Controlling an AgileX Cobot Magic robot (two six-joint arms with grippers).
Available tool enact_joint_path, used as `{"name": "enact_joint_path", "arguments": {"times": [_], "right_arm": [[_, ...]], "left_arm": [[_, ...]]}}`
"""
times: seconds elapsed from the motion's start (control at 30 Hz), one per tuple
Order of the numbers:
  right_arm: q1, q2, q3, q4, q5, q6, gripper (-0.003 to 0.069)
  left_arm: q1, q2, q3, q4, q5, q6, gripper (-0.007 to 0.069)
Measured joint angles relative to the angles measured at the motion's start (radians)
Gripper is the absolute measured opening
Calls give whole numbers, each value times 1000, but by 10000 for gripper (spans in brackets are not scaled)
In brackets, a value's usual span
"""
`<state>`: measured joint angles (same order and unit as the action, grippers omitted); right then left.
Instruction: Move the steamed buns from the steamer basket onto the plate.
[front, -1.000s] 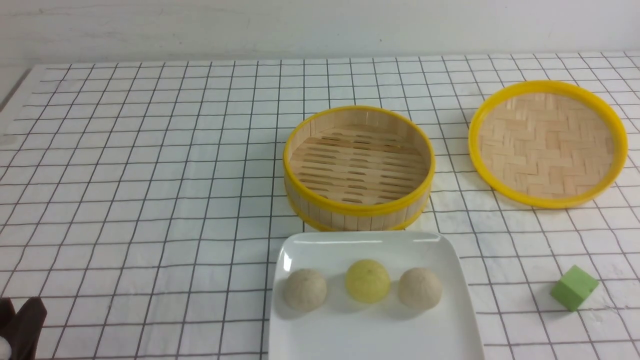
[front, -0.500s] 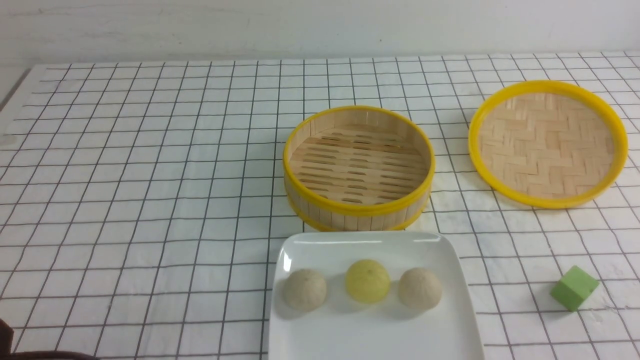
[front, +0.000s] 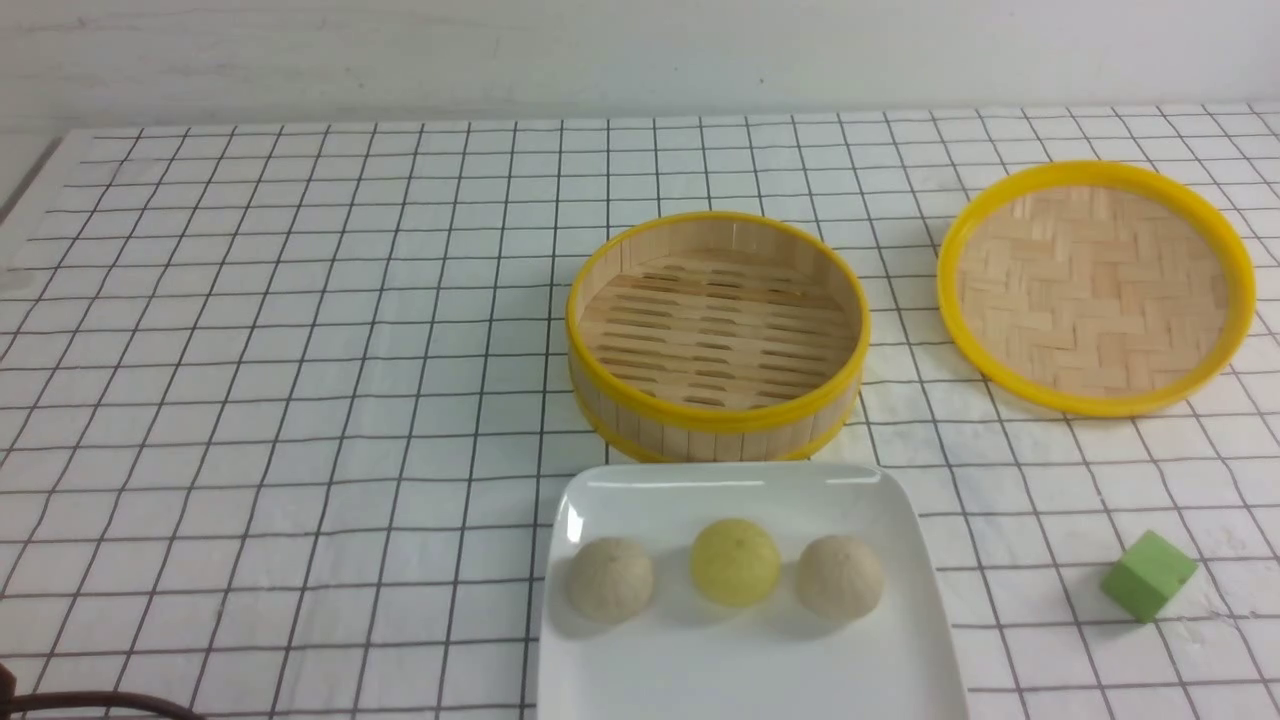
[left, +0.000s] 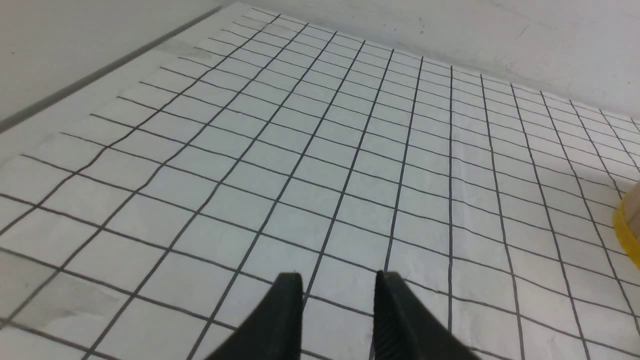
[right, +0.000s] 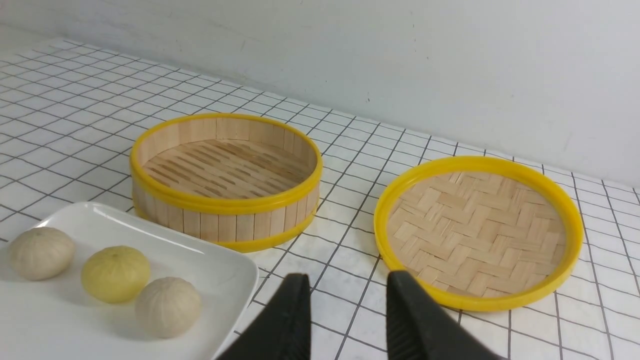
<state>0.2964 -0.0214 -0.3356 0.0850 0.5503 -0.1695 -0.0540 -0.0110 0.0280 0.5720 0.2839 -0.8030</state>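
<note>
Steamed buns (front: 735, 562) sit in a row on the plate (front: 700, 680) at the near edge of the bench (front: 300, 400): a pale one at either end and the yellow one between them, none touching. Right of the plate lies a green cube (front: 1148, 575). Just beyond the plate stands the steamer basket (front: 716, 420) with nothing on its slatted floor, and farther right the woven lid (front: 1095, 288) lies flat. The left gripper (left: 339, 282) and the right gripper (right: 348, 282) each hold their jaws parted with nothing between them, above bare cloth.
</note>
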Motion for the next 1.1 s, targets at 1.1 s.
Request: {"name": "enact_joint_path", "arguments": {"times": [1.1], "right_arm": [[0,0,0,0,0,0,239]], "left_arm": [[0,0,-2,-529,85,776,237]]}}
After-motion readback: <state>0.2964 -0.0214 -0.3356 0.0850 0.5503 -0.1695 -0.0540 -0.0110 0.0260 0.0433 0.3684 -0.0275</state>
